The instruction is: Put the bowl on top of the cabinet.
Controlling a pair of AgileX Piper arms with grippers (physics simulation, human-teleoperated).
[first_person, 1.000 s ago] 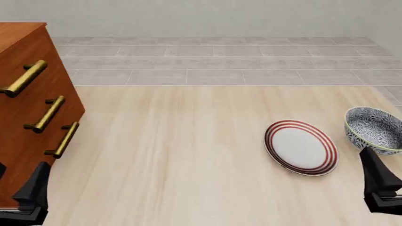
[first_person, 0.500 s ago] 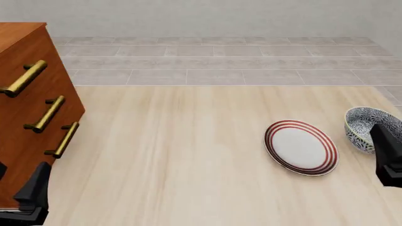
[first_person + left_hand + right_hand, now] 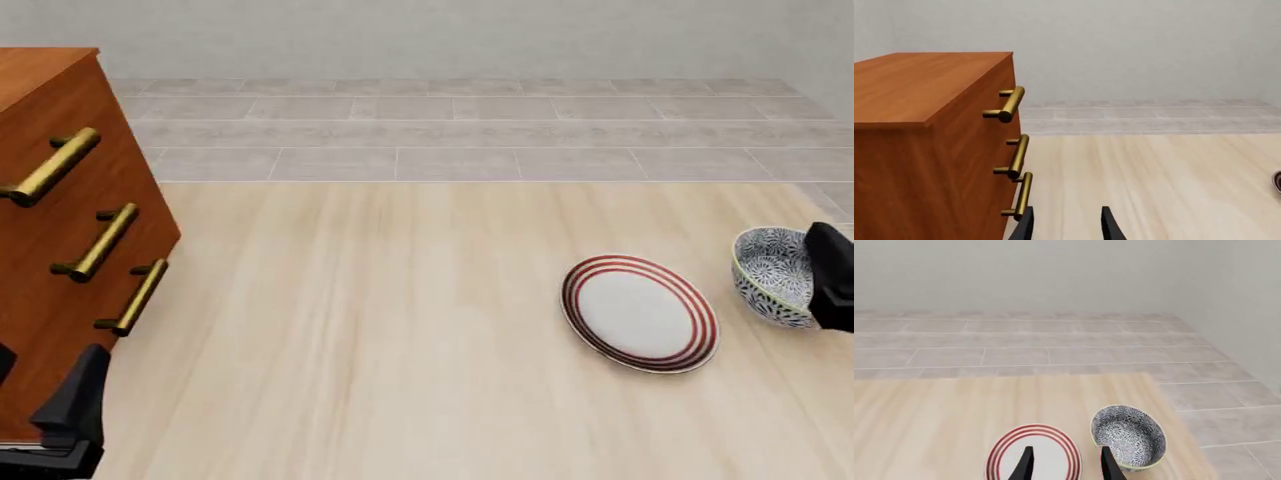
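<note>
right gripper [image 3: 830, 280] beside bowl [image 3: 771, 276], mouth up

Glossy patterned ceramic bowl [image 3: 1129, 437], smooth reddish wood cabinet [image 3: 927, 150] with brass handles [image 3: 1009, 104].

The front view looks forward and down from above the near edge of the pale wooden table [image 3: 400, 330], taking in the reddish-brown wooden cabinet with brass bar handles [image 3: 60, 250] at far left and, well to the cabinet's right, the flat white plate with red rings [image 3: 638, 312] and the blue-and-white floral ceramic bowl [image 3: 771, 275]. The left wrist view sits low and close beside the cabinet [image 3: 927, 145], facing along its handled front toward the grey back wall. The right wrist view hangs higher, looking down over the plate [image 3: 1034, 452] and bowl [image 3: 1129, 436]. The front view shares the cabinet with the left wrist view, and the plate and bowl with the right.
</note>
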